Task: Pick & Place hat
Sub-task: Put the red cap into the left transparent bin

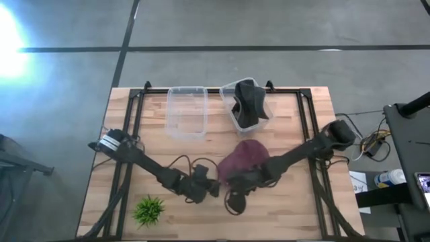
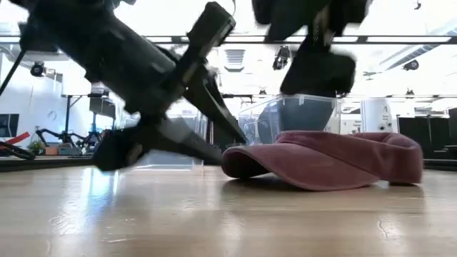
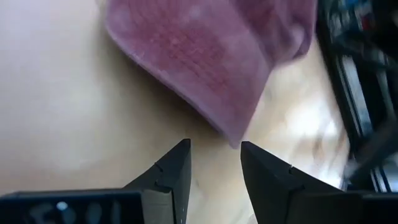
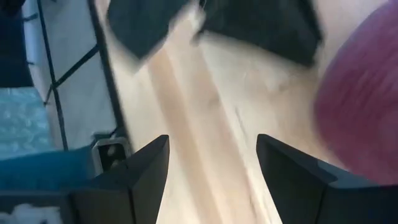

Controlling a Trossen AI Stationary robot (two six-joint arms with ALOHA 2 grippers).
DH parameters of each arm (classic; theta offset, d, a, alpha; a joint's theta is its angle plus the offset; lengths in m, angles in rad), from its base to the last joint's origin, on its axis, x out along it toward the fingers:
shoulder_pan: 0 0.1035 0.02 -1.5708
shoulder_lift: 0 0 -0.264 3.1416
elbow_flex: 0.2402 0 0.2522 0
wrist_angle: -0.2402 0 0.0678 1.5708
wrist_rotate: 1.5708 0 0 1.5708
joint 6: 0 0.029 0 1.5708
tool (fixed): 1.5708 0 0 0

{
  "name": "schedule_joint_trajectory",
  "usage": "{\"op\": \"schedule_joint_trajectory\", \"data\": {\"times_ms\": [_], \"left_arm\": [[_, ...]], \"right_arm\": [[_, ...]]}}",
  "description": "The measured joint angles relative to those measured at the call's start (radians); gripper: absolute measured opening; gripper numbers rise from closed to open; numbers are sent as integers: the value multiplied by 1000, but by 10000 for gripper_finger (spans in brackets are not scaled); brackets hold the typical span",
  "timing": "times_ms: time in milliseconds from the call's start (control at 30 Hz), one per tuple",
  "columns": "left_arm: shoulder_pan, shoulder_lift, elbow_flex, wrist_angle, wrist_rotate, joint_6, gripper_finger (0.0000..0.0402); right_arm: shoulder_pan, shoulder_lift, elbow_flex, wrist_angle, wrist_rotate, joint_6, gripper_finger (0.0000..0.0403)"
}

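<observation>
A maroon hat point(image 1: 243, 158) lies on the wooden table near its middle, resting on its brim and crown edge point(image 2: 328, 163). My left gripper point(image 3: 214, 149) is open and low over the table at the hat's left-near side point(image 1: 212, 188). Its fingertips stand just short of the brim's edge point(image 3: 231, 138) and, as far as I can see, do not touch it. My right gripper point(image 4: 212, 143) is part open, on the near side of the hat point(image 1: 236, 196). The hat point(image 4: 360, 106) lies beside it, not between its fingers.
Two clear bins stand at the far edge: an empty one point(image 1: 187, 111) and one holding a dark hat point(image 1: 248, 104). A small green plant point(image 1: 149, 210) sits at the near left. The two grippers are close together near the hat. A black frame point(image 1: 131, 107) runs along the table's sides.
</observation>
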Motion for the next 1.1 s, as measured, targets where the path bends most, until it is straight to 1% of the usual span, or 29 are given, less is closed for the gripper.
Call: {"op": "schedule_joint_trajectory", "data": {"times_ms": [67,133,200,267,367,433,533,600,733,833,1000,1100], "left_arm": [[-15,-41,0,-80,-71,-30,133],[-28,-71,-1,-169,-128,-70,133],[-38,-94,-2,-246,-170,-115,133],[-41,-103,-6,-270,-203,-178,133],[-44,-96,-14,-282,-241,-292,133],[-41,-84,-21,-279,-253,-359,133],[-32,-61,-27,-262,-249,-422,133],[-26,-44,-30,-229,-250,-430,133],[-19,-21,-33,-116,-237,-418,133],[-12,-18,-41,-88,-235,-406,133],[15,-17,-66,-89,-216,-405,133],[34,-17,-89,-40,-199,-395,133]], "right_arm": [[3,-44,14,-88,21,-1,237],[11,-80,14,-233,86,21,237],[9,-117,-4,-344,152,83,237],[-6,-144,-47,-411,196,164,237],[-30,-175,-137,-363,273,270,237],[-57,-181,-198,-297,287,315,237],[-97,-172,-292,-157,241,315,237],[-113,-166,-342,-23,206,309,237],[-125,-165,-416,156,159,333,237],[-127,-165,-440,201,152,344,237],[-125,-165,-444,208,146,343,237],[-130,-162,-435,213,146,344,237]]}}
